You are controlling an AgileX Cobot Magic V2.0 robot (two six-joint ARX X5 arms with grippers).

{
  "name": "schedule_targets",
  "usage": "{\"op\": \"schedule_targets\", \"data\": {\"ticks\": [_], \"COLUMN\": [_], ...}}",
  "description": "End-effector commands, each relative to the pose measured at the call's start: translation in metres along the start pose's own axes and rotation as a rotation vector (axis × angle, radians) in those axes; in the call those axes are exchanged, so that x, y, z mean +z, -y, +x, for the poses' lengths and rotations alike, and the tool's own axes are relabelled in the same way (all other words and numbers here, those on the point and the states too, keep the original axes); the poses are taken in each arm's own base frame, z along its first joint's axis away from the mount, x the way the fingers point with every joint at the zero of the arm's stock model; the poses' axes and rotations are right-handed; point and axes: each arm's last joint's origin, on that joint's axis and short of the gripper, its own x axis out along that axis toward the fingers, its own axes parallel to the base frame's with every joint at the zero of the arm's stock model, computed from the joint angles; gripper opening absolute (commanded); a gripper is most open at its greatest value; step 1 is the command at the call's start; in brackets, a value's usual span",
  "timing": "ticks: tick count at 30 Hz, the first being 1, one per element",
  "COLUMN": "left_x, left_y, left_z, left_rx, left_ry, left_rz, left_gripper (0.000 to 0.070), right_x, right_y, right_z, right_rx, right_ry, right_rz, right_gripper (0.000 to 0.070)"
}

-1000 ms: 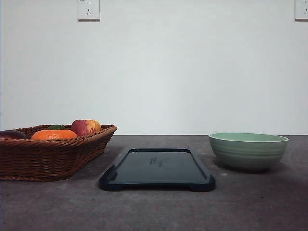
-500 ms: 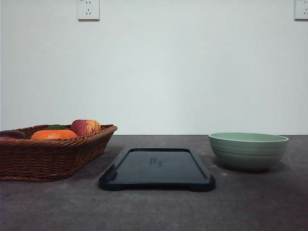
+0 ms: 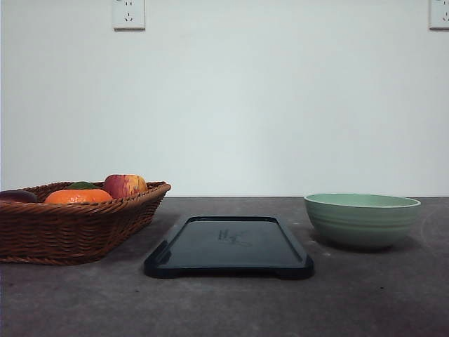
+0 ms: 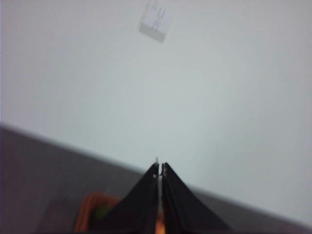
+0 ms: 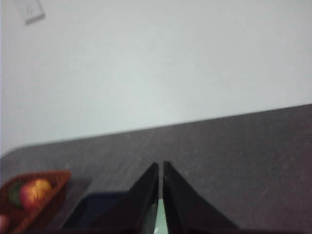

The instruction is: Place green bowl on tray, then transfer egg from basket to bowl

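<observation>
Bowl (image 3: 362, 219) on the table right of the tray (image 3: 229, 246), apart from it; basket (image 3: 77, 226) far left. Nothing has shifted: task not begun. Left gripper (image 4: 160, 169) and right gripper (image 5: 160, 168) jaws together.

The basket (image 3: 77, 228) at the table's left edge is brown woven wicker, rough and matt, with a braided rim. The tray (image 3: 230, 247) looks like glossy dark plastic, smooth enough to mirror the wall. The green bowl (image 3: 362, 219) appears glazed ceramic, with a soft sheen and faint ridges outside. The table (image 3: 224, 309) is a dull grey, mottled, stone-like surface. The wall (image 3: 280, 105) is matt white, with smooth white plastic sockets (image 3: 129, 14).
</observation>
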Motion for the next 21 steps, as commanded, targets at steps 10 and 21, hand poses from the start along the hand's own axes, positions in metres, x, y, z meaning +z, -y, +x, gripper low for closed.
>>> {"op": "schedule_targets", "data": {"ticks": [10,21], "left_x": [0.030,0.026], "left_y": [0.014,0.018], "left_z": [0.037,0.094], "left_rx": [0.102,0.060], "left_ry": [-0.341,-0.779], "left_rz": [0.091,0.119], "left_gripper": [0.0000,0.0000], "right_x": [0.030,0.031], "right_y": [-0.004,0.000], "right_z": [0.037,0.070], "right_rx": [-0.070,-0.118], "right_ry": [-0.299,-0.625], "right_rz": [-0.018,-0.002], "right_gripper": [0.0007,0.0007]}}
